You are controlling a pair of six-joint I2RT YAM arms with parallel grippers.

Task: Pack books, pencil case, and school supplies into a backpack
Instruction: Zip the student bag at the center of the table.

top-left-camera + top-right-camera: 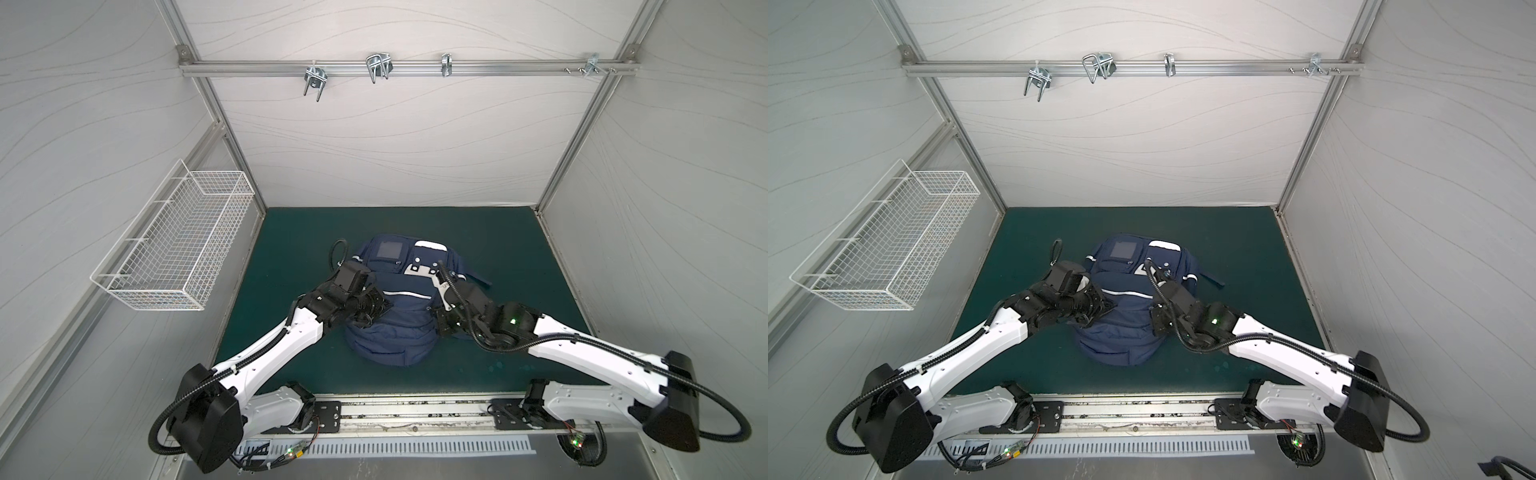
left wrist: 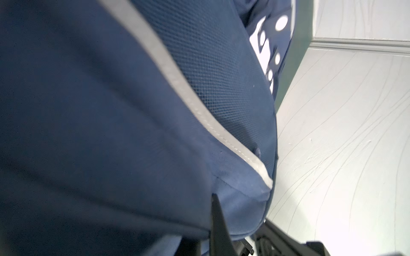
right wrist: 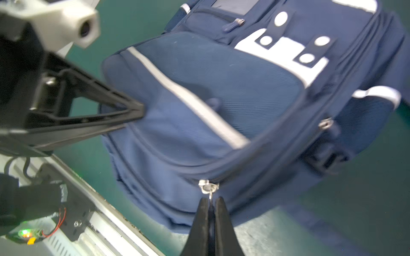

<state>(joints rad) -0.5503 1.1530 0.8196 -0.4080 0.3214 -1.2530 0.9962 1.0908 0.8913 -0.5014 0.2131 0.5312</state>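
Backpack [image 1: 392, 336]: navy fabric with white stripes, lying front-up at the middle of the green mat [image 1: 511, 257] in both top views. It bulges, and no loose items lie beside it (so you are likely on the closing zip). Right gripper [image 3: 210, 200]: jaws pressed together on the zipper pull [image 3: 208, 188], at the rim of the main compartment. Left gripper [image 3: 139, 110]: jaws closed at the edge of the front pocket, seemingly nipping a fold of fabric, though the left wrist view is too close to be sure. Handling: draw the pull along the line of the track, not upward. Hold the cloth taut with your left so the teeth lie flat. Ease round the corner curve, where fabric may snag.
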